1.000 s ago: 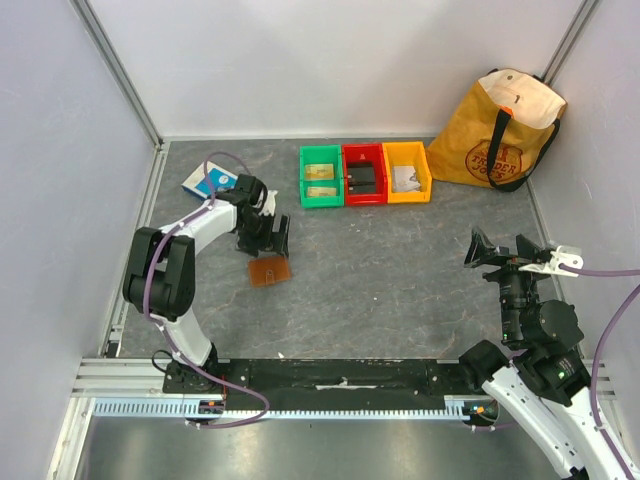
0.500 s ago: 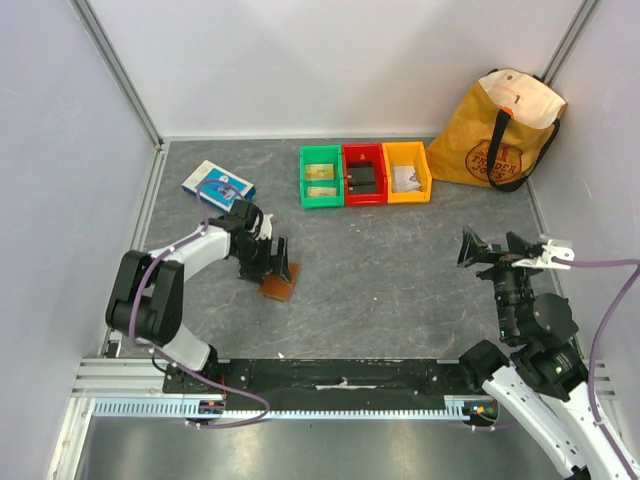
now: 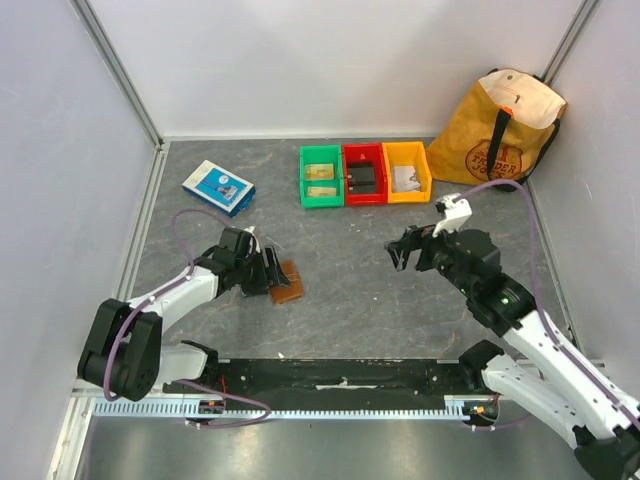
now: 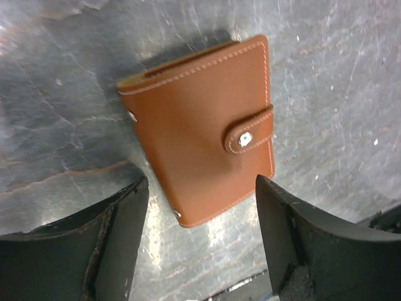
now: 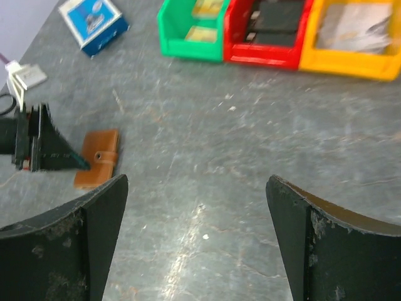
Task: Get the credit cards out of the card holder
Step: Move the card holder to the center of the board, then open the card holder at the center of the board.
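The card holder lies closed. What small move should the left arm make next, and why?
Probably advance the left end effector and close on the card holder: it lies flat, strap snapped, ungripped ahead of the open fingers, and the right end effector is open and far off.

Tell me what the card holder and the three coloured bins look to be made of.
Card holder: smooth tan-brown leather or an imitation, judging by the pale edge stitching and a strap with a shiny metal snap. Green bin, red bin, orange bin: probably moulded plastic, with solid bright colour and slightly glossy walls.
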